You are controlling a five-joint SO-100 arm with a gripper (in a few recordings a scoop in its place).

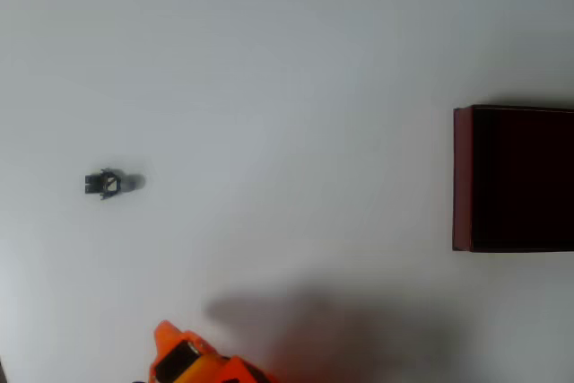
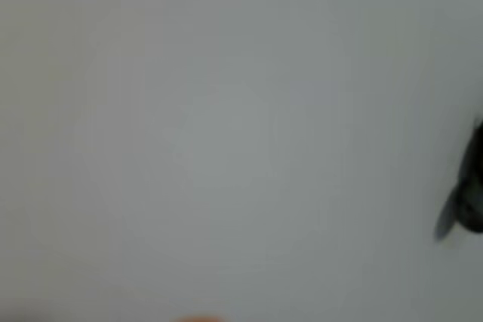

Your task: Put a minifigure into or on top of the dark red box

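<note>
Plain white matte bench [image 1: 269, 87] takes up the overhead view, evenly lit, with a soft grey shadow smear low centre. Large rectangular dark red box [image 1: 463, 177] sits at the right edge of the overhead view, cut off by the frame; a thin lighter red wall shows along its left side, the inside near black. Box stands flat on the bench. Orange plastic pincer [image 1: 184, 356] enters at the bottom edge of the overhead view, left of centre, with a dark insert on its upper face; just its tip is in frame, so I cannot tell how far it is open, and nothing is seen held in it. Tiny dark grey-black toy minifigure [image 1: 111, 183] lies flat on the bench in the left part of the overhead view, paler grey head pointing right, small white mark on the torso. It is well apart from the box and apart from the pincer, which is below it and slightly to the right. Wrist view: blurred pale bench surface; a dark blurred shape [image 2: 472, 186] at the right edge, identity unclear.
</note>
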